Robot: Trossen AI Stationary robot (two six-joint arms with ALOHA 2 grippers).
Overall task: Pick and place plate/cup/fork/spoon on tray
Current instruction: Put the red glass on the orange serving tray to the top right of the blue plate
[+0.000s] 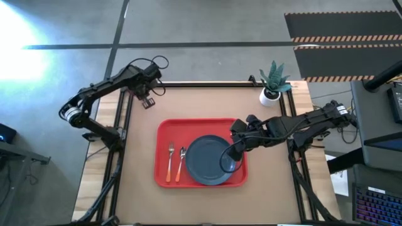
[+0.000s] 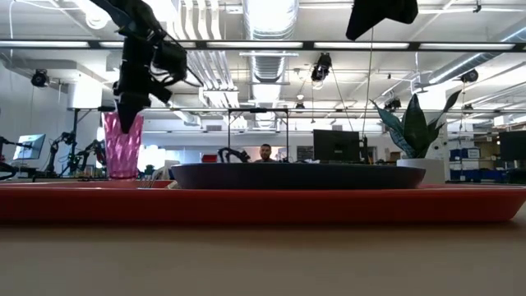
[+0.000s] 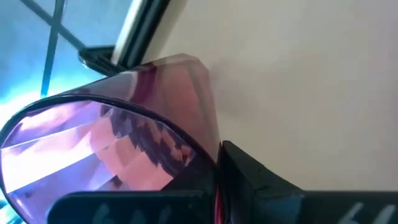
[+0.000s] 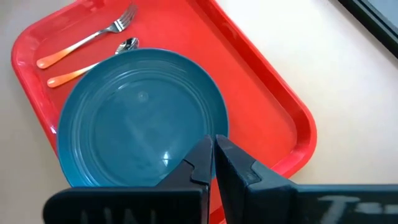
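The red tray (image 1: 164, 129) lies mid-table. On it are the blue-grey plate (image 1: 204, 160), the fork (image 1: 170, 160) and the spoon (image 1: 180, 163), side by side left of the plate. My left gripper (image 1: 148, 99) is at the table's far left corner, shut on the translucent pink cup (image 2: 122, 146). The tray's rim (image 2: 82, 201) hides the cup's base in the low view. My right gripper (image 4: 212, 152) is shut and empty, high above the plate's right edge (image 4: 205, 93). My left gripper holds the cup by its rim (image 3: 208, 146). One finger (image 3: 249, 174) is outside the wall; the other seems to be inside. It comes from above, pointing down (image 2: 127, 111). The cup stands upright; whether its base is on the table I cannot tell.
A green plant in a white pot (image 1: 273, 85) stands at the table's far right. A cable loop (image 1: 229, 162) hangs from my right arm over the plate's right edge. The table's frame edge (image 3: 140, 25) runs close by the cup. A person (image 2: 265, 152) is far behind.
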